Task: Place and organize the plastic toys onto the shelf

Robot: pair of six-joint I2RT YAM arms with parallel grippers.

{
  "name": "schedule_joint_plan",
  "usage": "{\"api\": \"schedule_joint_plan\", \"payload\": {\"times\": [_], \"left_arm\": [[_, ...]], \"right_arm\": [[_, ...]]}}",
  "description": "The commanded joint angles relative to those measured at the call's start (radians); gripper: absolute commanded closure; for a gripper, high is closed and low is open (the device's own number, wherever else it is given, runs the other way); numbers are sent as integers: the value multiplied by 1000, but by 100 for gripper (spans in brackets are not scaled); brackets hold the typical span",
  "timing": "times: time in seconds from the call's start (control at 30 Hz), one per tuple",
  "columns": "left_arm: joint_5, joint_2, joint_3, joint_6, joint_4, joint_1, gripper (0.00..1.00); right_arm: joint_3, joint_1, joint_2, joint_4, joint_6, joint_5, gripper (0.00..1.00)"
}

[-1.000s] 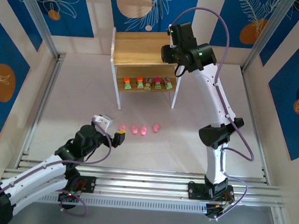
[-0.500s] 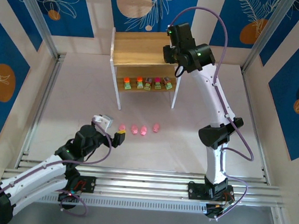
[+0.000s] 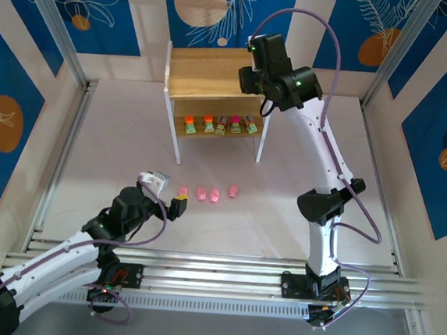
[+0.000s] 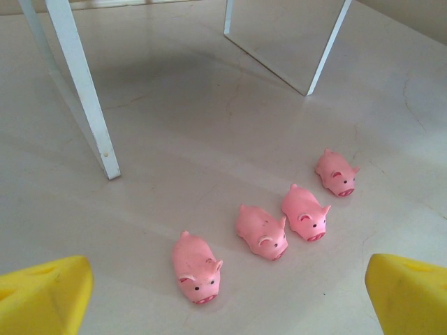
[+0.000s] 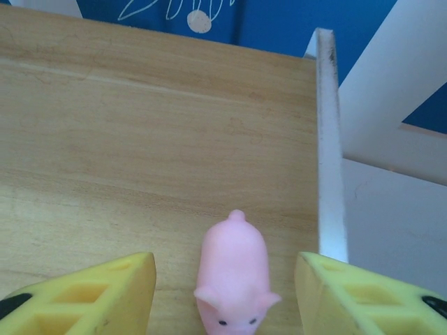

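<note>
Yellow fingertips of my left claw [image 4: 225, 307] are sitting in the lower corners of the left wrist view, spread wide and holding nothing. Just beyond them four pink pigs [image 4: 262, 232] are standing on the pale table [image 4: 174, 139] in a row that is climbing from lower centre toward the right, snouts facing me, each apart from the next. Farther up, the shelf [image 3: 209, 68] is standing in the upper middle of the top view, and five green-based blocks [image 3: 219, 124] are lining its lower board side by side. Over the top board's right end my right claw [image 5: 227, 286] is hovering with its fingers [image 5: 105, 296] partly apart. A fifth pig [image 5: 232, 258] is resting on the wood between them, at the bottom centre of the right wrist view, with a gap on each side, so I am gripping nothing there.
</note>
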Motion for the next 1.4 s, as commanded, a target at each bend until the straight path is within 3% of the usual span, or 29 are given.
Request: {"api": "schedule_joint_plan", "payload": {"times": [0.0,0.17,0.8,1.03,1.37], "left_arm": [[9,0,-11,14,35,12,0],[7,0,-11,12,38,12,0],[15,24,-9,11,50,12,0],[20,28,-9,10,53,11,0],[19,31,-9,10,55,12,0]], "right_arm": [[2,15,-90,9,9,19,44],[-87,41,-178,24,28,17,43],[-725,166,-585,133,188,10,28],[-942,222,-672,193,269,38,19],[-1165,288,-714,222,412,30,18]]}}
